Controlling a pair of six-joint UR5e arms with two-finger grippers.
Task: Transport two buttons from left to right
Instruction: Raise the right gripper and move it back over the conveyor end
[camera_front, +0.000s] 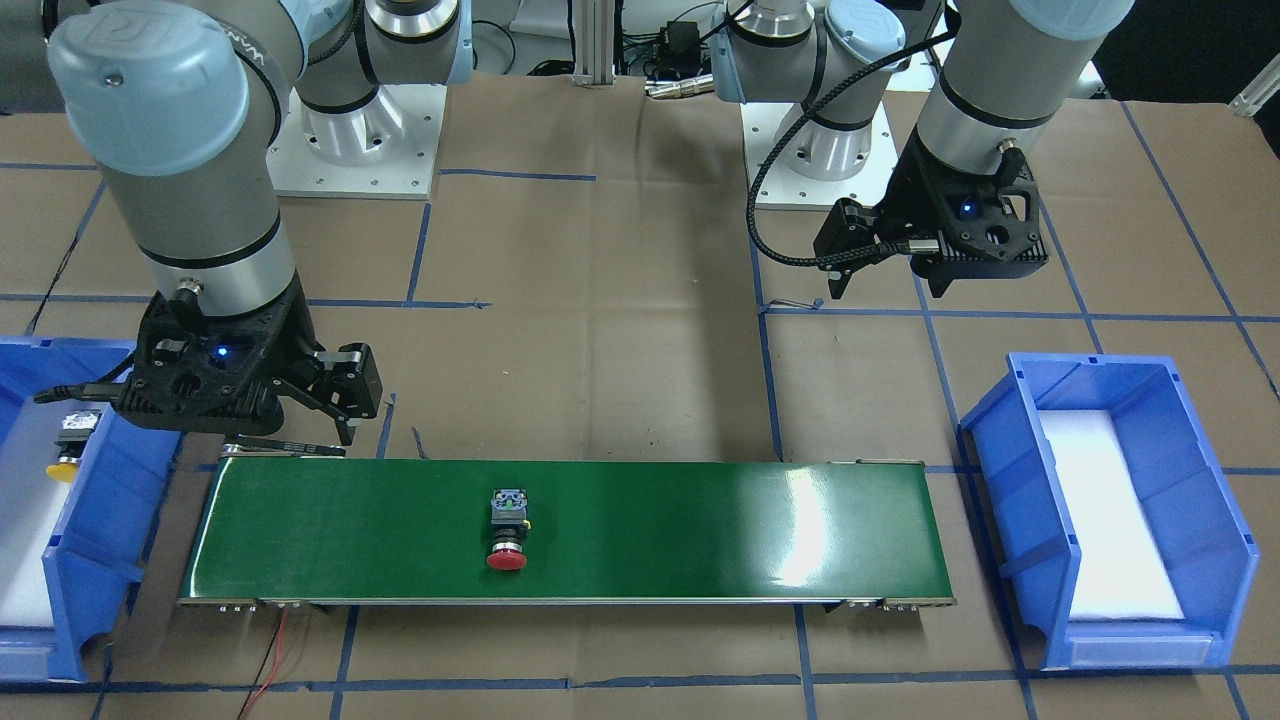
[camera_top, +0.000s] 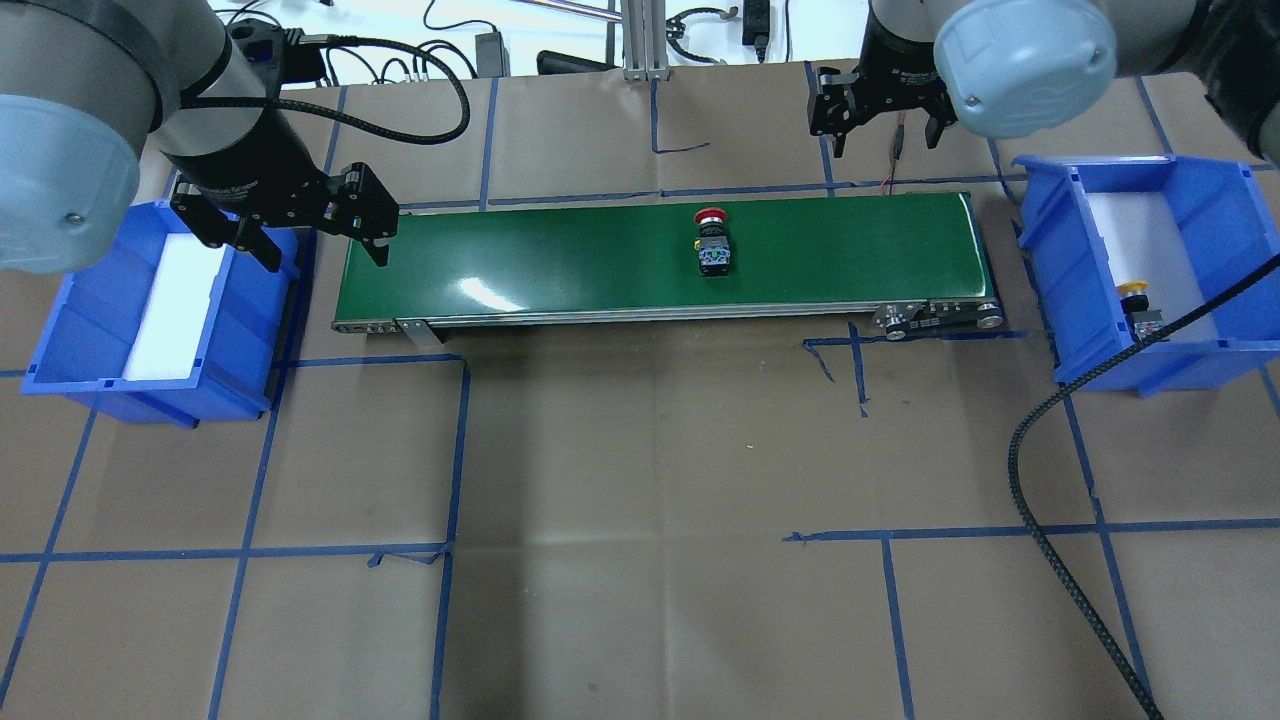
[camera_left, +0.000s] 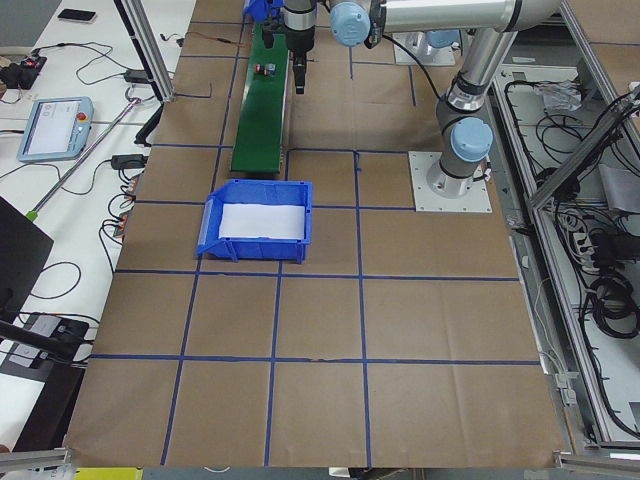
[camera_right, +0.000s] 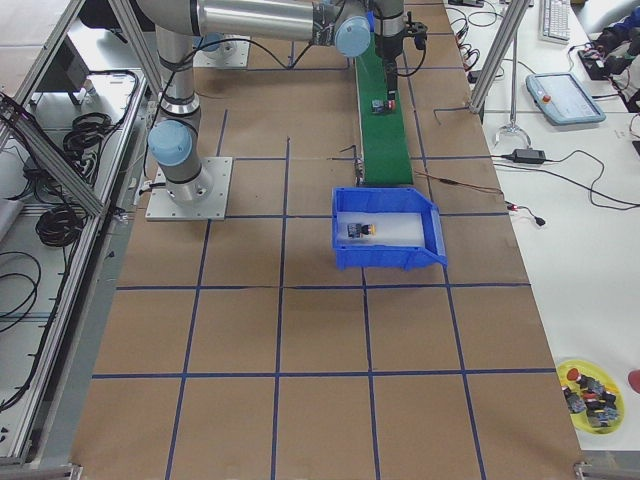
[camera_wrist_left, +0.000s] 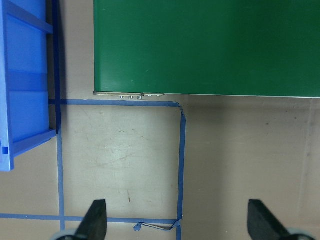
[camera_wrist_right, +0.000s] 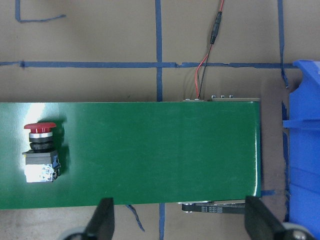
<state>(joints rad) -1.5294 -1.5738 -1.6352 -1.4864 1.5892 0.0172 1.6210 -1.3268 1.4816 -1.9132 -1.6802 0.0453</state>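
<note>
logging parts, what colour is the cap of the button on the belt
Red; the button shows best in the right wrist-mounted view.

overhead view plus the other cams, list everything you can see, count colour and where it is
red-capped push-button switch: 1, red cap, black-grey body, lying mid-length on the belt
yellow-capped push-button switch: 1, yellow cap, dark body, inside the bin at the robot's right
green conveyor belt: 1, green, across the table between the bins
blue plastic bins: 2, blue with white foam pads, one at the belt's left end, one at its right end
brown paper table cover: 1, brown with a blue tape grid
yellow dish of small parts: 1, on the side bench
left tool: 1, black, open, by the belt's left end
right tool: 1, black, open, above the belt's right end
</note>
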